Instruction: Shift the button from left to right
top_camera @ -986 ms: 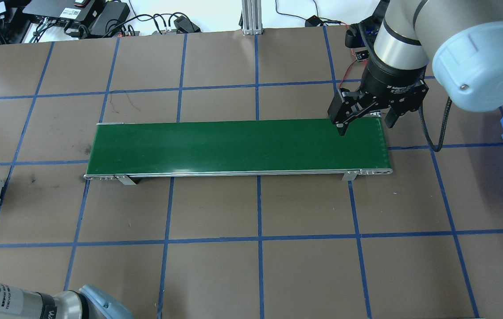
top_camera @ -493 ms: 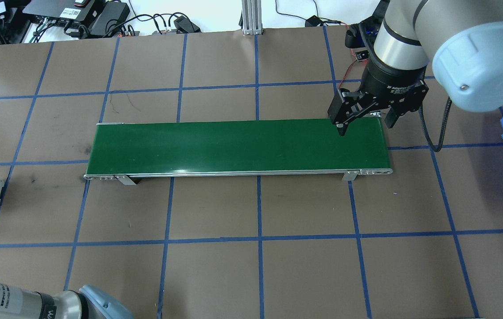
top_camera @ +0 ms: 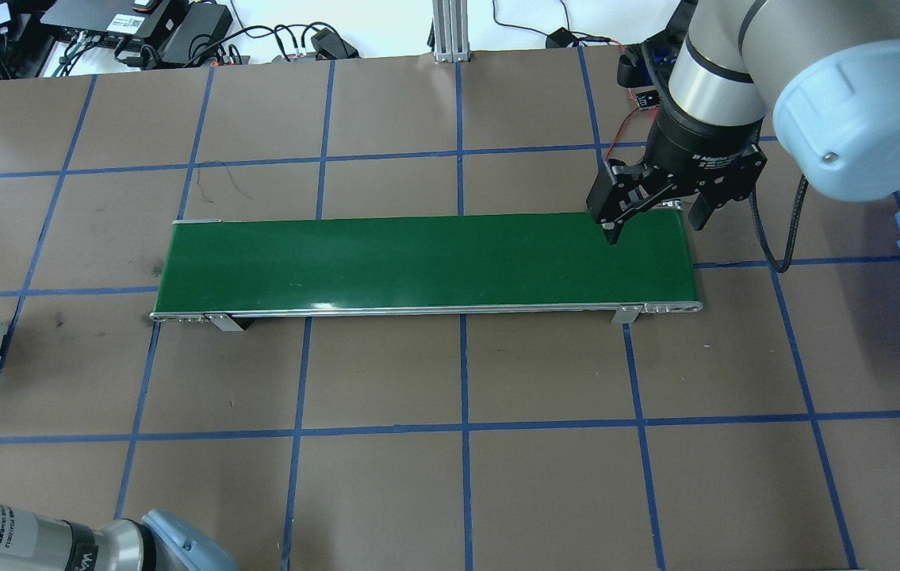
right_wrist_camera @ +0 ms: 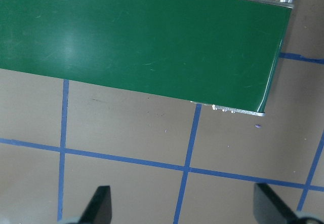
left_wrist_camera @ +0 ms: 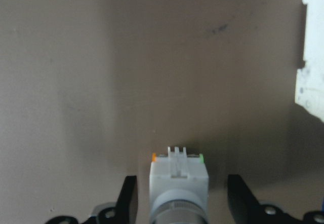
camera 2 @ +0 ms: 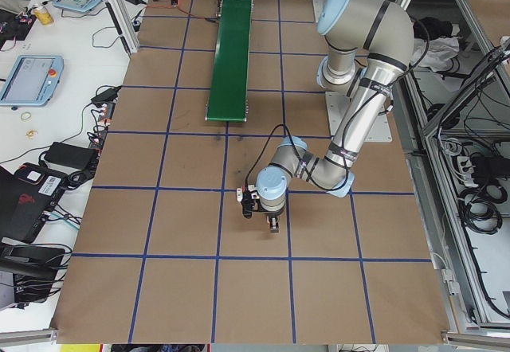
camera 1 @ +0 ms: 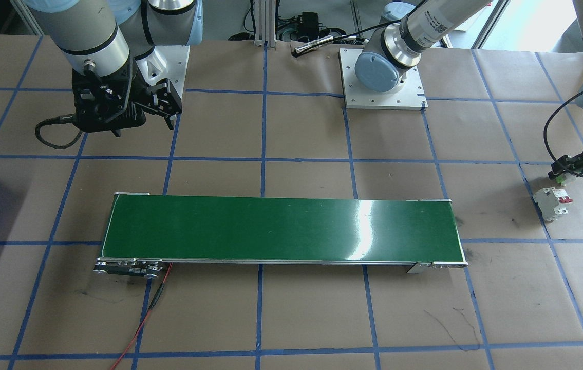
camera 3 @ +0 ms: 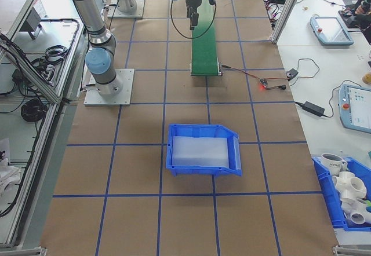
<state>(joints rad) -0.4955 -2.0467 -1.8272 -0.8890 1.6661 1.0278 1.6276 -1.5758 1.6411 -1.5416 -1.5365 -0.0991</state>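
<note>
The button [left_wrist_camera: 178,176] shows its white base and silver collar in the left wrist view, low over the brown table. My left gripper [left_wrist_camera: 182,188] is open, one finger on each side of the button, with a visible gap on both sides. In the front view this gripper [camera 1: 563,172] is at the picture's far right, with the button [camera 1: 559,178] at its tip. My right gripper [top_camera: 653,228] hangs open and empty over the back edge of the green conveyor belt [top_camera: 418,262] at its right end.
A white circuit breaker [camera 1: 553,203] with red levers stands close beside the left gripper and shows at the left wrist view's right edge [left_wrist_camera: 314,57]. A blue bin [camera 3: 203,149] stands at the table's right end. Cables and electronics line the far edge.
The left arm's forearm at the overhead view's bottom left has shifted slightly. The right gripper has stayed over the belt's right end.
</note>
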